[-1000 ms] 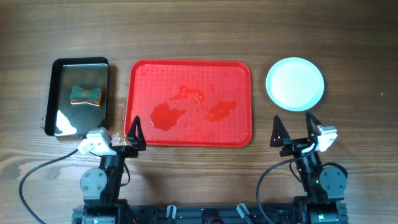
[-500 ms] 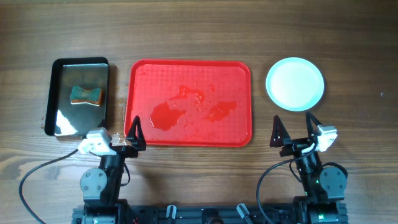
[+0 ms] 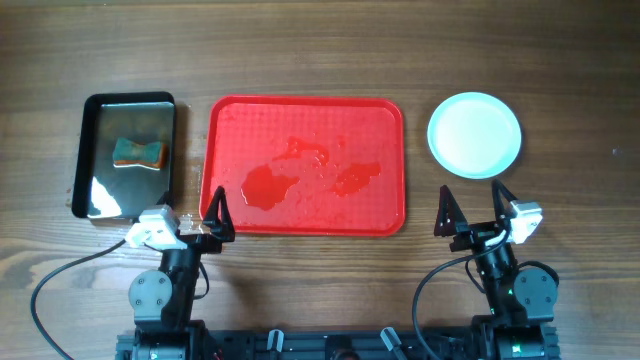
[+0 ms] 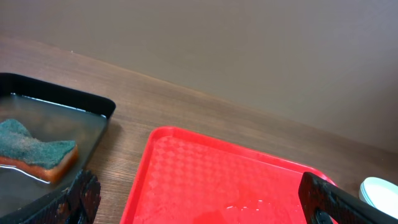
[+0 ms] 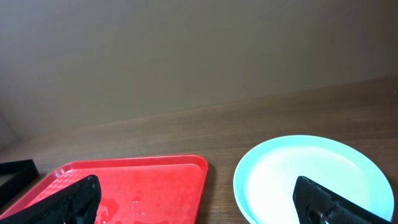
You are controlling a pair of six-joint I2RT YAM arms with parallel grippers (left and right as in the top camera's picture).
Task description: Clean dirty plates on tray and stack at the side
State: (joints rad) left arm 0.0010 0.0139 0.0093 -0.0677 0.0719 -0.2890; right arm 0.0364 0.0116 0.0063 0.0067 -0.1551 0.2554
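The red tray [image 3: 226, 118] lies mid-table with wet patches [image 3: 268, 186] on its floor and no plate on it. A pale mint-white plate [image 3: 475, 135] rests on the wood to its right, clean on top. From above it reads as one disc, so I cannot tell how many plates lie there. My left gripper [image 3: 192, 218] is open at the tray's near left corner. The left wrist view shows the tray [image 4: 205, 168] between its fingers. Just in front of the plate [image 5: 311, 177], my right gripper [image 3: 475, 215] is also open and holds nothing.
A glossy black tray [image 3: 92, 150] holding water stands left of the red tray, with a green-and-orange sponge [image 3: 138, 152] in it. In the left wrist view the sponge [image 4: 34, 152] is at the far left. Bare wood surrounds everything.
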